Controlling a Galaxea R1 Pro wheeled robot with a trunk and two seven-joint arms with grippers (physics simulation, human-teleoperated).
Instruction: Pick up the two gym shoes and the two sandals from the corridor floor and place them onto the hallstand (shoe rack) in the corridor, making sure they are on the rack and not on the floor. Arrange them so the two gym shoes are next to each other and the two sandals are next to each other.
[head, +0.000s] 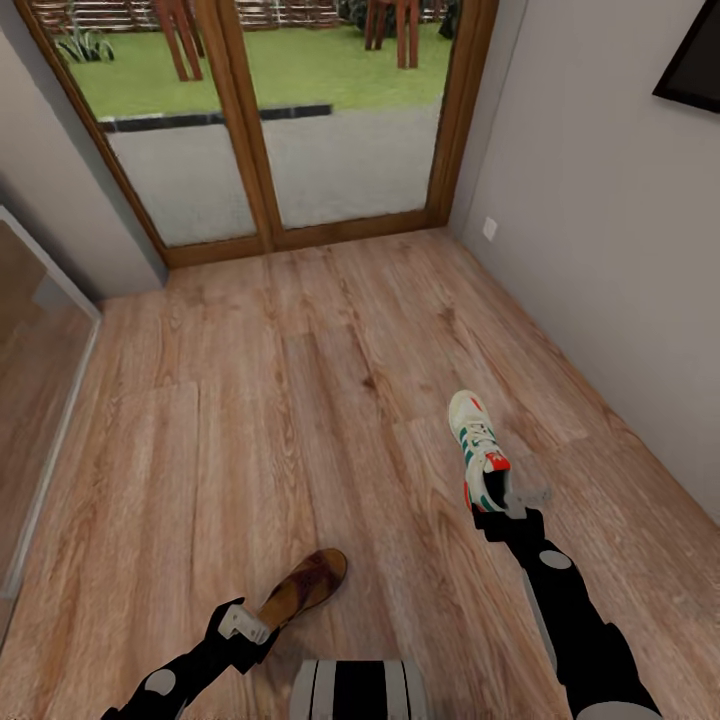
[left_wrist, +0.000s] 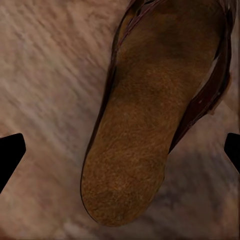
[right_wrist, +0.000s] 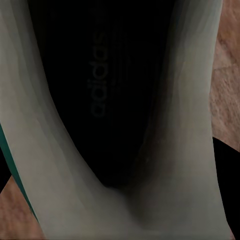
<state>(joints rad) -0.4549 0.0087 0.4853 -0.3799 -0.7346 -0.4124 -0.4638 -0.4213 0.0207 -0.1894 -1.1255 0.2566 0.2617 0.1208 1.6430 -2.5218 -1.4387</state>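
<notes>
I start close to me. My left gripper (head: 243, 628) is low, just above the wood plank floor (head: 250, 420). A brown sandal (head: 303, 588) lies flat on the floor right in front of this gripper, with its heel end nearest to it. In the left wrist view I see the sandal (left_wrist: 150, 115) from above, with its tan insole facing up and the dark strap at its far end. The two black fingertips (left_wrist: 11, 152) sit far apart, one on each side of the sandal's heel, and they do not touch it. So this gripper is spread wide with nothing in it.

A bit farther out, my right gripper (head: 508, 512) is at the heel of a gym shoe (head: 478, 450). The shoe is white with green stripes and red at the heel and tongue. Its toe points away from the gripper. In the right wrist view the shoe (right_wrist: 50, 150) is very close, and I look into its dark inside. I cannot tell if this gripper is squeezing the shoe or not.

Past both grippers the floor runs on to a glass door with a brown wood frame (head: 245, 130). A grey wall (head: 620, 300) is off to the side of the right gripper.
</notes>
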